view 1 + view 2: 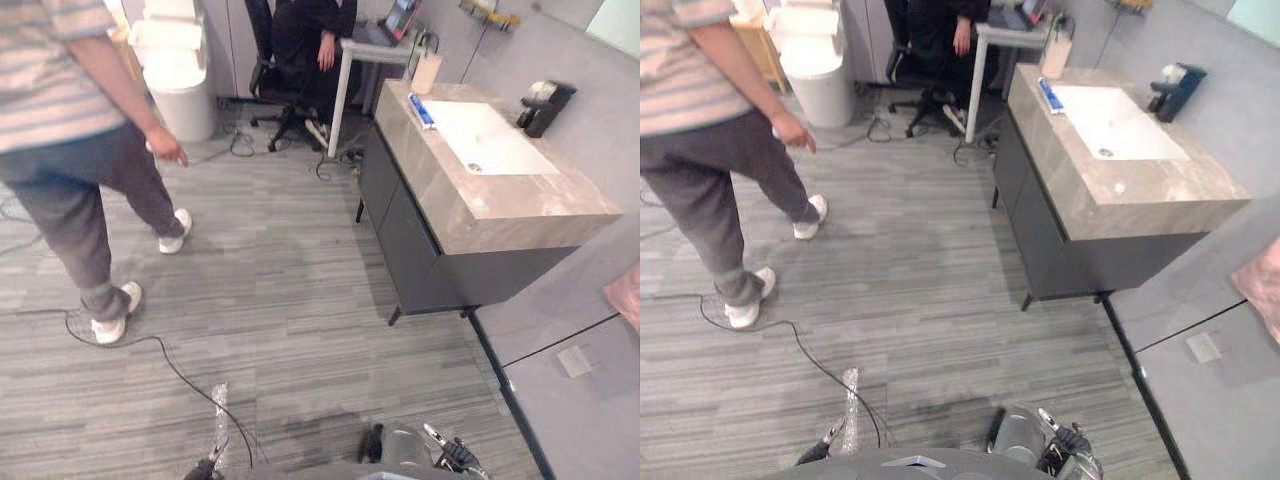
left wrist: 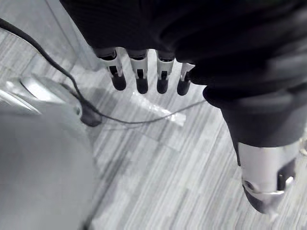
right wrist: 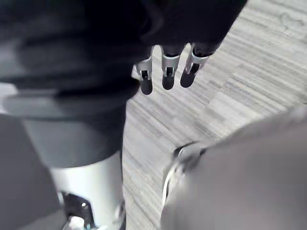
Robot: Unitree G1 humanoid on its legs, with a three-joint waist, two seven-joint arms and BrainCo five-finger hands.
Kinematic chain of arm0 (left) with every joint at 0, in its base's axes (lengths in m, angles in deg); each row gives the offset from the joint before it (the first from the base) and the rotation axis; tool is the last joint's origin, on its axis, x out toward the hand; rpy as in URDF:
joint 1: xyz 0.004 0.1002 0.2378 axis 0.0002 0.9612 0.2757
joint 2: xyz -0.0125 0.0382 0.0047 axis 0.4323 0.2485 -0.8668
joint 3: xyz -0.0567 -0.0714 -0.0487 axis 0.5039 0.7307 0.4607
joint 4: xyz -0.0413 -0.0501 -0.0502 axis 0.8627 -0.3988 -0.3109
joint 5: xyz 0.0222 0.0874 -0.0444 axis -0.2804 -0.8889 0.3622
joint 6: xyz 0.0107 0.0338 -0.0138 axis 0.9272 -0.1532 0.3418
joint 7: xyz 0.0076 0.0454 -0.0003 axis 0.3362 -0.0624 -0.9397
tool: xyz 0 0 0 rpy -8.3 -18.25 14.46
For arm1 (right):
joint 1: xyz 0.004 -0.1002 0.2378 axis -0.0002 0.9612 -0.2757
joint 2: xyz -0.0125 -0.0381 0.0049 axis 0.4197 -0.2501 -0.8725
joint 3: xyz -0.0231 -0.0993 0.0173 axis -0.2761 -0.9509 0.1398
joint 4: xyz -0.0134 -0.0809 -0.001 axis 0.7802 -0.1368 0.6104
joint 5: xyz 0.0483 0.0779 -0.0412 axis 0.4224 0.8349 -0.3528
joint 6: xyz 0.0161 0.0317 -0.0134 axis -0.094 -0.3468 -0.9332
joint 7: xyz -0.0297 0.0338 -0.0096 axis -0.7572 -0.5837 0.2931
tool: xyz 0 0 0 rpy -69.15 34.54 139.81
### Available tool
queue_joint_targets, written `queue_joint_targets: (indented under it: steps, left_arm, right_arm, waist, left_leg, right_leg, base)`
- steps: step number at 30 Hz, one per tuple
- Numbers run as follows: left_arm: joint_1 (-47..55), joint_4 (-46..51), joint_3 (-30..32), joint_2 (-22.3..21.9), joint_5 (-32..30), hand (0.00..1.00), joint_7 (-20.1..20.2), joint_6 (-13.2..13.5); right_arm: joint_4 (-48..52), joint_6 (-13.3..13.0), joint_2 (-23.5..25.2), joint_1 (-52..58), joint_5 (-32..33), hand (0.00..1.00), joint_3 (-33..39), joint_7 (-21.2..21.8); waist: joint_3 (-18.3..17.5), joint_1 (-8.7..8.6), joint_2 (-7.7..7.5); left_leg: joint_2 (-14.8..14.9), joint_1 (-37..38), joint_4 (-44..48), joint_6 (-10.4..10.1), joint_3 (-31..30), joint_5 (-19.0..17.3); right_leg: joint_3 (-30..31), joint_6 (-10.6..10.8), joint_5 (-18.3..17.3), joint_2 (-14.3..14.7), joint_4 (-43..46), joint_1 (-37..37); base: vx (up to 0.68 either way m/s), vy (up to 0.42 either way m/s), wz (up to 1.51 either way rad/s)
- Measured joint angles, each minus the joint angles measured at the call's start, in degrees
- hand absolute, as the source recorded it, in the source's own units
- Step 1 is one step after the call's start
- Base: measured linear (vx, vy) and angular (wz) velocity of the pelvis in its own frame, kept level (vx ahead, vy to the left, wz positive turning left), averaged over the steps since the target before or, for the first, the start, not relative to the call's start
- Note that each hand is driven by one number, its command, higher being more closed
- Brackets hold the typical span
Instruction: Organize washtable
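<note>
Beige stone worktop (image 1: 505, 210) on the dark washtable (image 1: 405, 235) stands at two o'clock. It carries a white basin (image 1: 490, 135), with a blue tube (image 1: 421, 110) at the basin's ten o'clock and a black tap (image 1: 545, 105) at its two. The left hand (image 2: 163, 72) and the right hand (image 3: 168, 72) hang over the grey floor (image 1: 280, 300), fingers straight, holding nothing. A person (image 1: 70, 150) walks at ten o'clock.

Matt stone-look washtable top (image 1: 505, 208), glossy white basin (image 1: 487, 135), matt streaked plank floor (image 1: 285, 295)

Head pair downward, sharing washtable (image 1: 520, 203), wrists floorward
</note>
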Motion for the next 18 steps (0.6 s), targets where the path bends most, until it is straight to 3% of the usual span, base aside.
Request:
queue_joint_targets:
  steps: [1, 2, 3, 4, 5, 6, 7, 8, 9, 12, 14, 15, 16, 17, 18]
  left_arm:
    - [-0.9, 0.3, -0.9, -0.6, -1.8, 0.0, 0.5, 0.1]
    - [-1.1, 1.2, -0.6, -3.0, -3.3, 0.0, 0.7, 0.1]
    - [-0.6, 1.3, 0.8, -5.0, -4.6, 0.0, 1.0, 0.0]
    - [-0.4, 2.9, 1.7, -6.0, -5.0, 0.0, 1.4, 0.2]
    - [-0.3, 3.8, 3.3, -6.8, -5.1, 0.0, 1.7, 0.0]
    - [0.6, 4.4, 4.5, -7.3, -5.2, 0.0, 1.7, -0.1]
    - [1.0, 4.8, 5.2, -7.6, -5.3, 0.0, 1.8, -0.2]
    - [1.4, 5.3, 5.4, -7.3, -5.0, 0.0, 2.0, -0.1]
    - [1.4, 6.3, 5.4, -6.6, -4.8, 0.0, 2.3, 0.2]
    - [1.4, 7.4, 5.4, -5.3, -4.9, 0.0, 2.7, 0.4]
    - [3.0, 7.2, 5.6, -5.1, -5.0, 0.0, 2.1, 0.2]
    - [4.7, 7.2, 5.5, -5.6, -5.4, 0.0, 1.5, 0.1]
    - [5.6, 6.9, 5.4, -5.8, -5.4, 0.0, 1.4, 0.1]
    - [6.4, 4.5, 5.9, -5.7, -5.4, 0.0, 1.1, -0.1]
    - [6.9, 3.4, 6.6, -5.3, -5.4, 0.0, 0.9, -0.3]
  right_arm:
    - [-1.3, 1.2, 0.1, 1.0, 0.0, 0.0, 2.7, -0.1]
    - [-0.8, 2.0, -0.3, 3.6, 0.1, 0.0, 4.1, -0.1]
    - [0.0, 2.1, -1.0, 5.1, -0.1, 0.0, 5.5, 0.0]
    - [0.4, 2.2, -1.0, 5.1, -0.1, 0.0, 6.1, 0.1]
    - [1.1, 2.2, -1.1, 4.2, -0.4, 0.0, 6.4, 0.1]
    - [2.9, 2.2, -1.2, 3.4, -0.4, 0.0, 4.8, 0.1]
    - [3.4, 1.9, -1.6, 3.3, -1.1, 0.0, 3.5, -0.1]
    - [4.4, 2.0, -1.8, 3.3, -1.1, 0.0, 1.8, -0.3]
    - [5.0, 2.0, -1.6, 2.3, -1.0, 0.0, -0.5, -0.5]
    - [5.3, 1.8, -1.6, -3.3, -0.9, 0.0, -6.2, -0.5]
    - [5.9, 0.7, -0.3, -8.0, -0.5, 0.0, -7.5, -0.5]
    - [8.8, -0.4, 0.4, -8.0, -0.2, 0.0, -8.4, -0.5]
    - [9.3, -0.9, 0.2, -8.0, -0.2, 0.0, -8.8, -0.5]
    - [9.2, -1.3, 0.9, -7.4, -0.2, 0.0, -9.2, -0.4]
    - [9.2, -1.4, 1.1, -6.8, -0.2, 0.0, -9.2, -0.4]
  waist:
    - [0.2, -0.96, 0.29]
    - [-0.7, -2.18, 3.09]
    - [-1.8, -2.81, 6.14]
    - [-1.8, -2.55, 7.08]
    - [-1.2, -2.0, 8.25]
    - [-0.8, -1.52, 8.31]
    - [-0.2, -1.04, 8.91]
    - [0.5, 0.12, 8.63]
    - [0.4, 1.4, 7.63]
    - [0.8, 3.39, 6.53]
    - [1.4, 4.36, 5.88]
    - [1.2, 4.81, 6.21]
    - [1.1, 5.19, 6.49]
    - [0.4, 5.78, 5.96]
    - [0.0, 5.54, 5.4]
  left_leg:
    - [-0.1, 1.5, 0.3, 0.1, -2.1, -2.1]
    - [2.9, 3.7, 0.6, 0.1, -4.4, -4.7]
    - [5.2, 1.0, 10.1, -2.9, -4.3, -5.9]
    - [5.6, -4.1, 22.9, -4.4, -3.2, -5.2]
    - [6.5, -10.9, 39.2, -8.9, -3.3, 2.1]
    - [7.5, -15.8, 51.8, -11.9, -2.3, 10.8]
    - [8.6, -18.1, 58.4, -11.4, -0.8, 11.4]
    - [10.2, -21.6, 65.8, -9.1, 3.3, 10.2]
    - [10.6, -25.2, 67.3, -6.9, 8.1, 8.5]
    - [10.7, -32.7, 56.5, -4.2, 15.6, 5.8]
    - [8.3, -33.4, 29.8, -3.8, 20.3, 7.0]
    - [6.0, -31.7, 11.9, -4.4, 21.1, 11.3]
    - [5.6, -31.9, 10.1, -4.3, 20.7, 12.4]
    - [4.1, -32.1, 14.1, -2.1, 20.4, 16.2]
    - [3.1, -31.6, 14.7, -0.9, 20.2, 17.0]
  right_leg:
    - [4.4, -0.8, -0.2, 0.4, 3.0, -1.1]
    - [6.8, -5.0, -1.4, 3.3, 12.0, -2.9]
    - [5.2, -5.6, -3.5, 5.1, 15.3, -2.2]
    - [4.6, -6.1, -5.3, 6.3, 15.0, -0.5]
    - [3.8, -7.1, -6.7, 8.3, 12.9, 3.7]
    - [3.9, -8.8, -8.0, 10.4, 11.3, 7.6]
    - [4.1, -9.7, -8.9, 11.7, 10.0, 10.7]
    - [5.1, -10.7, -9.9, 13.1, 7.2, 16.2]
    - [6.3, -10.9, -10.3, 13.4, 3.8, 20.6]
    - [9.2, -10.1, -9.9, 13.2, -2.6, 27.0]
    - [10.8, -8.0, -10.9, 11.5, -6.2, 32.0]
    - [11.4, -6.4, -12.6, 10.4, -8.3, 35.6]
    - [11.9, -6.2, -13.6, 10.1, -8.7, 37.1]
    - [12.1, -7.2, -15.8, 8.3, -7.4, 39.2]
    - [12.3, -7.3, -16.1, 7.5, -5.1, 38.9]
  base:
    - [0.45, -0.464, 1.12]
    - [0.74, -0.6, 1.33]
    - [0.79, -0.566, 0.96]
    - [0.67, -0.472, 0.37]
    - [0.55, -0.412, -0.21]
    - [0.49, -0.356, -0.3]
    - [0.52, -0.32, -0.38]
    - [0.54, -0.301, -0.44]
    - [0.41, -0.214, -0.47]
    - [-0.05, 0.011, -0.59]
    - [0.12, 0.053, -0.64]
    - [0.5, 0.05, -0.47]
    - [0.71, 0.088, -0.54]
    - [0.5, 0.076, -0.34]
    - [0.69, 0.13, -0.12]
